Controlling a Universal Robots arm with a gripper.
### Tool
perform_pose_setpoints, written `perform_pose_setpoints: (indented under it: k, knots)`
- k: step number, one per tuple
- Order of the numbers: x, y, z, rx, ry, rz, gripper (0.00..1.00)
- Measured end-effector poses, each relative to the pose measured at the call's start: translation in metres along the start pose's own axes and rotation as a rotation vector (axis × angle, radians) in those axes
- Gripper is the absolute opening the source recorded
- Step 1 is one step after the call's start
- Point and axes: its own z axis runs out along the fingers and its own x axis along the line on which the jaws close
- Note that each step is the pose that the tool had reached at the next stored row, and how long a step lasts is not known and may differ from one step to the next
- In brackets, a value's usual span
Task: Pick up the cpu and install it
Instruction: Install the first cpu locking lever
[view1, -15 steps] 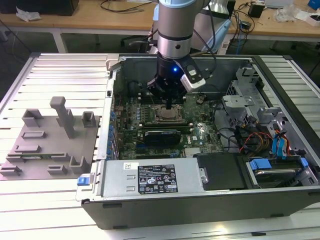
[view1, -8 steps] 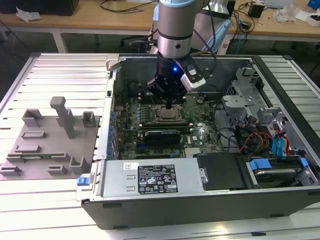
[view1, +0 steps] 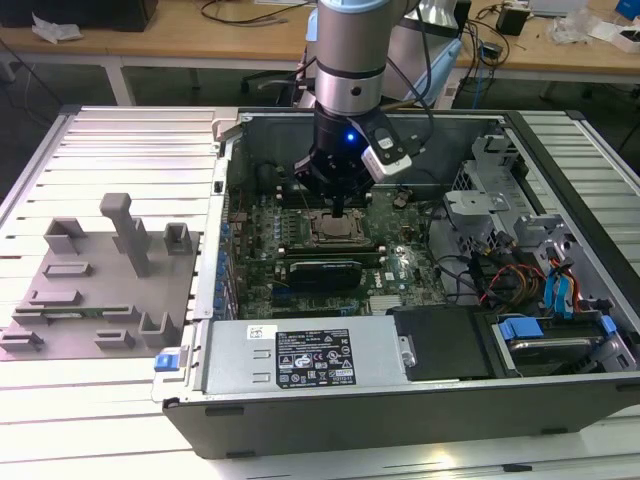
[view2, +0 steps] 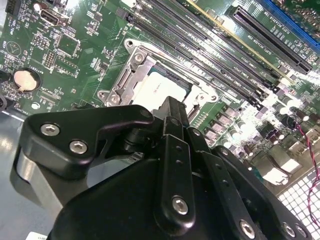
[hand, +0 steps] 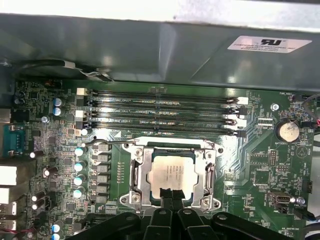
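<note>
Deep in an open computer case (view1: 420, 425) — hangs from the arm (view1: 345, 60) with the claw (view1: 340, 213) low over the green motherboard (view1: 405, 262). Shows, in the first wrist view, the claw (hand: 170, 192) at a narrow set: fingers (hand: 164, 196) pressed side by side, only a thin seam between the tips. Places the cpu (hand: 170, 172) directly beneath those tips, lying flat and level in the metal socket frame (hand: 136, 172), silvery top upward. Overlaps the chip's nearest edge with the fingertips; cannot tell whether touching or just above. Gives the same reading from the second wrist view: claw (view2: 172, 106) over the cpu (view2: 152, 84), socket frame (view2: 122, 80) around it on every visible side. Lines up the long black memory slots (hand: 160, 112) just beyond the socket from the claw, parallel and close together. Sets a round coin battery (hand: 288, 131) well off to one side of the claw, on the board. Puts, in the exterior view, a gray tray (view1: 100, 290) well apart from the claw toward the exterior view's left — outside the case, on the slatted table (view1: 110, 420) — and a labelled power supply (view1: 300, 355) nearer the camera than the claw, inside the case.
</note>
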Motion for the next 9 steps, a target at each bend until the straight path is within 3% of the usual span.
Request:
perform_pose_setpoints:
  k: [4, 7, 9]
  knots:
    - [0.0, -0.0001, -0.0014, 0.0005, 0.0003, 0.0, 0.11]
    - [-0.0001, -0.0003, -0.0087, 0.0, 0.0, 0.0, 0.11]
    - [-0.0001, -0.0003, -0.0095, 0.0, 0.0, 0.0, 0.11]
